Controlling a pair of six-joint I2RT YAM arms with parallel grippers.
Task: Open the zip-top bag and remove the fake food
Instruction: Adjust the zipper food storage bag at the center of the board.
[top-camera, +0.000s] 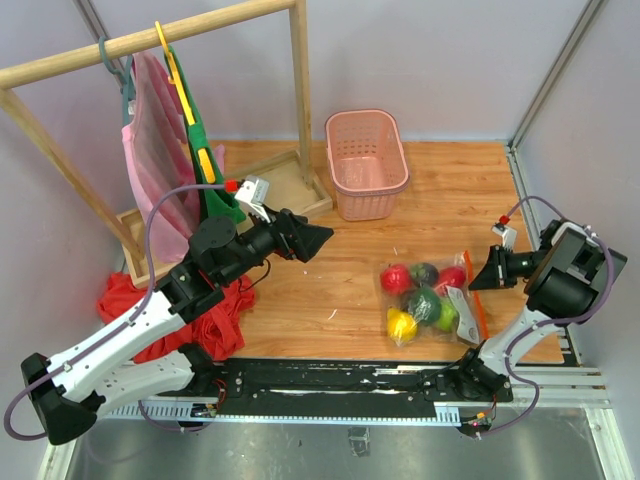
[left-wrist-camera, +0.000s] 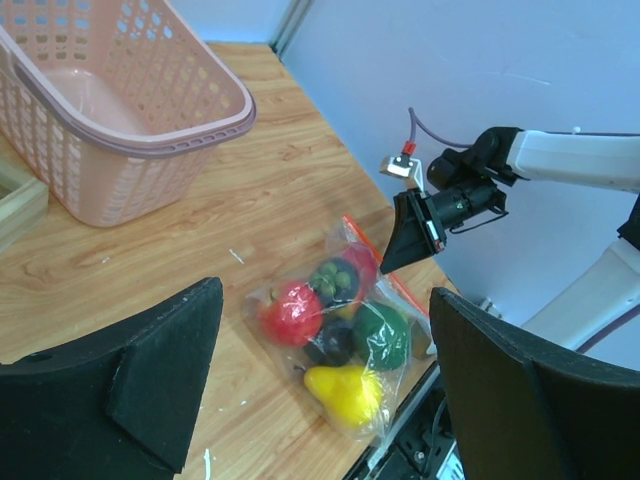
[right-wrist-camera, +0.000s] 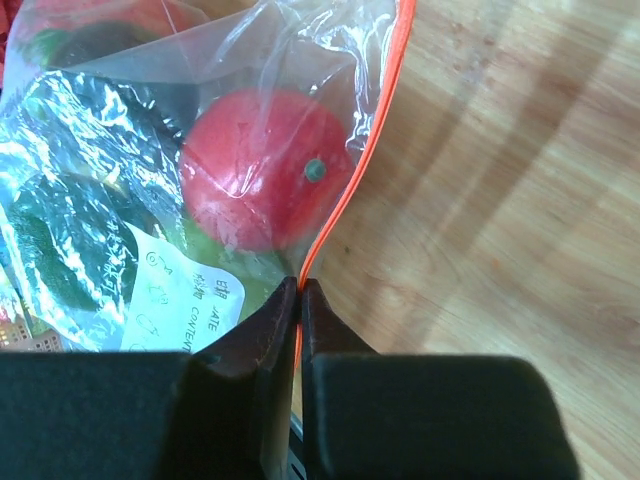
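As the zip strip (right-wrist-camera: 347, 185) must be parted before anything can come out, the right gripper (right-wrist-camera: 300, 292) is clamping its fingers on this orange edge of the zip-top bag (top-camera: 466, 306), which is lying on the tabletop (top-camera: 340, 290) at the right front. The fake food (top-camera: 424, 303) is sitting inside, a red piece (right-wrist-camera: 258, 170) just behind the strip. The left gripper (top-camera: 318, 238) is hanging with fingers apart, far from the bag, probably aiming for the other lip. The pink basket (top-camera: 372, 198) is standing behind the bag and a red cloth heap (top-camera: 215, 322) is lying beside the left arm; neither is blocking the way.
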